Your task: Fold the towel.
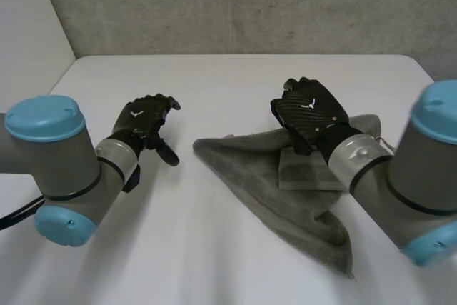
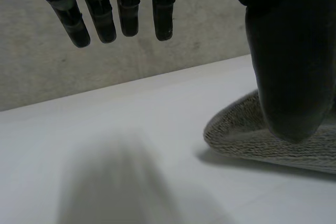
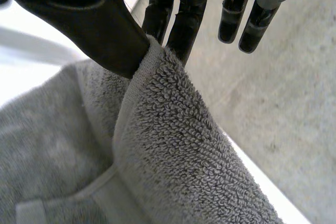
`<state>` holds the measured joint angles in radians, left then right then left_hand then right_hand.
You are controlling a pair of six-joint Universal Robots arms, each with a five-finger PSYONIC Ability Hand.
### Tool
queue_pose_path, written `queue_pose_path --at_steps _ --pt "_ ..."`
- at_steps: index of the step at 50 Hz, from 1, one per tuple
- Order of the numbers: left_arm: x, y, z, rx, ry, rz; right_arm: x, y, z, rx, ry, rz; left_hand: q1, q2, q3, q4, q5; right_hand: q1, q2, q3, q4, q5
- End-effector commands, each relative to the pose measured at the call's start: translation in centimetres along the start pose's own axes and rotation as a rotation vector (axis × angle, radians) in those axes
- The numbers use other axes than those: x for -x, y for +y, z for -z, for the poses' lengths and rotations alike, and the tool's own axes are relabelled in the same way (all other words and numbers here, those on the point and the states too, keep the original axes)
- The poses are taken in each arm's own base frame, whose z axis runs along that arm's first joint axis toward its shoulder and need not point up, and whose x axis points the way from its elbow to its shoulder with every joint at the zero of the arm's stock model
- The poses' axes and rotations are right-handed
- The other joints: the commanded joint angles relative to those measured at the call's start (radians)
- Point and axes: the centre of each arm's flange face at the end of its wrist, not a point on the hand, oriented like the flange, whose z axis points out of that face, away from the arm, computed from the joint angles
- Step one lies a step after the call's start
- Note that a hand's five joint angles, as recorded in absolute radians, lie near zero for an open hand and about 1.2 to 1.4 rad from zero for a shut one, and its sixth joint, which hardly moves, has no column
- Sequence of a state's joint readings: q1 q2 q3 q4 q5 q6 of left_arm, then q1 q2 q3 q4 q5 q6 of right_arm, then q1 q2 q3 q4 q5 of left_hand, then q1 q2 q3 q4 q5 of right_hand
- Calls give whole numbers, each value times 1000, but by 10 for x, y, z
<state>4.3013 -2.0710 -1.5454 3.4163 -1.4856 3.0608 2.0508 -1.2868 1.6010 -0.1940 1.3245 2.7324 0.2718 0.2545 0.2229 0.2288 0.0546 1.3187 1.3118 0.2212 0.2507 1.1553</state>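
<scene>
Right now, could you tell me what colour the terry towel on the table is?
The terry towel is plain grey, clearest in the right wrist view.

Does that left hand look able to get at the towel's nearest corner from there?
Probably yes: the left hand is open beside the towel, with bare table between them and nothing in the way. The right hand pinches its far edge.

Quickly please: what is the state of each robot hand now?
Left robot hand: open, holding nothing.
Right robot hand: closed, pinching the towel edge.
</scene>
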Motion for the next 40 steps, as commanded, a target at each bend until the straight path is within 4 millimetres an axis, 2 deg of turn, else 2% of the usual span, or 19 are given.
queue_pose_path --at_steps 1,4,9,17,25,26,27,28,29,31,32,34,36,40 --pt "-15 11 -5 22 83 0 -3 -11 22 -14 -28 -3 -55 -38 -48 -54 -13 78 85 -47 -76 66" --pt "-21 18 -6 32 112 -2 -6 -11 29 10 -27 -11 -50 -32 -48 -54 -7 78 85 -47 -76 66" --pt "-28 29 -9 46 142 -2 1 -21 47 1 -100 -23 -44 -26 -48 -54 -1 78 85 -47 -76 66" --pt "-37 43 -14 48 175 -7 7 -29 61 -20 -152 -27 -17 0 -48 -54 25 78 85 -47 -76 66" --pt "-48 47 -18 13 250 -14 11 -31 73 -16 -161 -30 303 320 -48 -54 345 78 85 -47 -76 66" --pt "-51 48 -18 12 276 -14 11 -30 73 -15 -161 -29 515 532 -48 -54 558 78 85 -47 -76 66" --pt "-51 48 -18 12 276 -14 9 -30 72 -11 -151 -30 517 534 -48 -54 560 78 85 -47 -76 66" --pt "-52 48 -17 12 292 -14 9 -30 72 -11 -151 -30 697 715 -48 -54 740 78 85 -47 -76 66" --pt "-52 48 -17 12 292 -14 4 -27 71 -3 -134 -32 699 716 -48 -54 742 78 85 -47 -76 66" --pt "-52 47 -16 13 296 -12 -3 -25 69 5 -113 -34 889 906 -48 -54 932 78 85 -47 -76 66" --pt "-52 47 -16 13 296 -12 -9 -23 68 11 -92 -37 890 907 -48 -54 933 78 85 -47 -76 66" --pt "-48 43 -16 12 284 -10 -15 -22 66 19 -76 -38 1112 1130 -48 -54 1155 78 85 -47 -76 66" --pt "-47 41 -15 9 282 -7 -22 -20 65 30 -56 -43 1124 1142 -48 -54 1167 78 85 -47 -76 66" --pt "-39 35 -14 1 263 -5 -25 -21 66 54 -57 -51 1124 1142 -48 -54 1167 78 85 -47 -76 66"
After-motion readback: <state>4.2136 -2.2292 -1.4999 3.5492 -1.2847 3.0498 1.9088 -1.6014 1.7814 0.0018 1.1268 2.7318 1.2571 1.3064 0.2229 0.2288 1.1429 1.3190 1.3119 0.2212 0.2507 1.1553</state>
